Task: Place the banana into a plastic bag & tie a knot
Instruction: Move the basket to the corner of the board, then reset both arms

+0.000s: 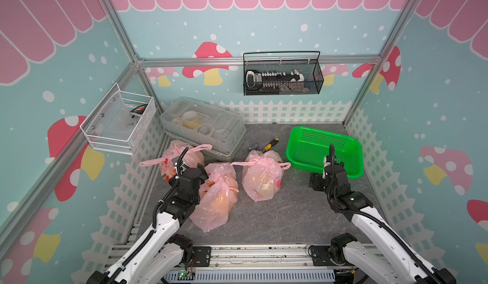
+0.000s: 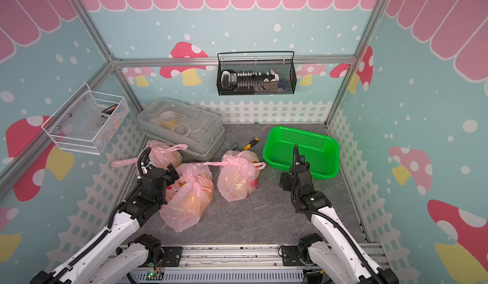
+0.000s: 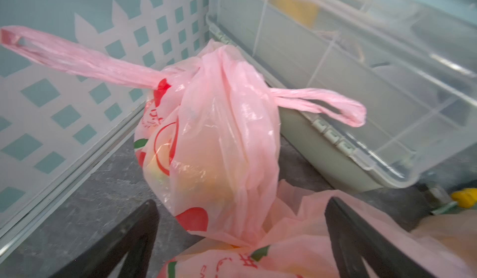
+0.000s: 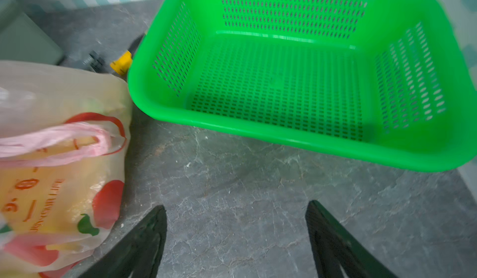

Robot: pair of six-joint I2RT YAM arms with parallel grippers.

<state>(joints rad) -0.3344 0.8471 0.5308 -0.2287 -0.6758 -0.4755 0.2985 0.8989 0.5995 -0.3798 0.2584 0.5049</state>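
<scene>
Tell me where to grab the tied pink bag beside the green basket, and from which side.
Grip the gathered knot on top of the bag, coming down from above. The plastic bunches into a narrow neck there, while the body below is round and slack. The handle loop toward the green basket is a likely fallback.

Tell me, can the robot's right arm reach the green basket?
Probably yes. The right end effector hovers open just short of the green basket, with only bare gray tabletop between them; the pink bag sits off to one side.
</scene>
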